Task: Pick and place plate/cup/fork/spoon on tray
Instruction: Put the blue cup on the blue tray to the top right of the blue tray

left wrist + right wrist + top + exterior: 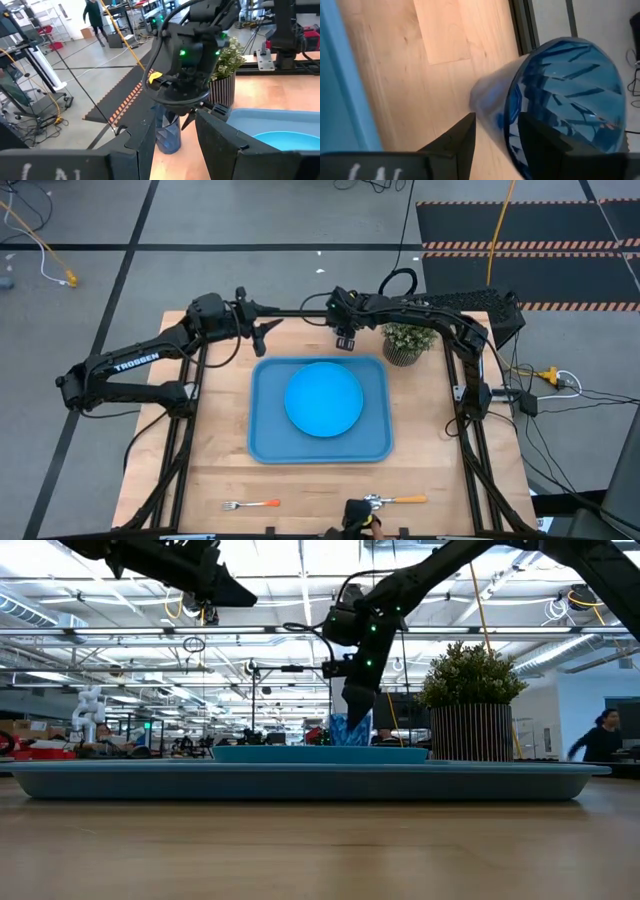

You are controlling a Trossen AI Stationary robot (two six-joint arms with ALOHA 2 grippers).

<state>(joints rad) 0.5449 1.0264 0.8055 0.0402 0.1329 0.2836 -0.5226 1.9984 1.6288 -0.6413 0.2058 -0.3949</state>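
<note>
The sky-blue plate (323, 398) lies flat on the light-blue tray (265, 430) at the table's middle. The dark-blue translucent cup (570, 90) is just beyond the tray's far edge, next to the potted plant (407, 340). My right gripper (345, 337) is over it and closing on it. The cup's bottom is hidden behind the tray in the low view (350, 730). My left gripper (175, 150) is open and empty, above the table's far edge left of the cup (262, 332). The fork (250, 504) and the spoon (398, 500) lie on the table near its near edge. My right gripper is about to pinch the cup's wall at the rim (511, 122), one finger (462, 137) outside the cup and one finger (540, 142) inside the mouth. The fingers come from above, pointing down. The cup stands about upright below them (167, 135); whether its bottom is on the table I cannot tell.
The potted plant stands at the tray's far right corner, close beside my right gripper. A dark object (358, 515) sits at the table's near edge by the spoon. Bare wood shows left and right of the tray. A person walks in the room behind (600, 735).
</note>
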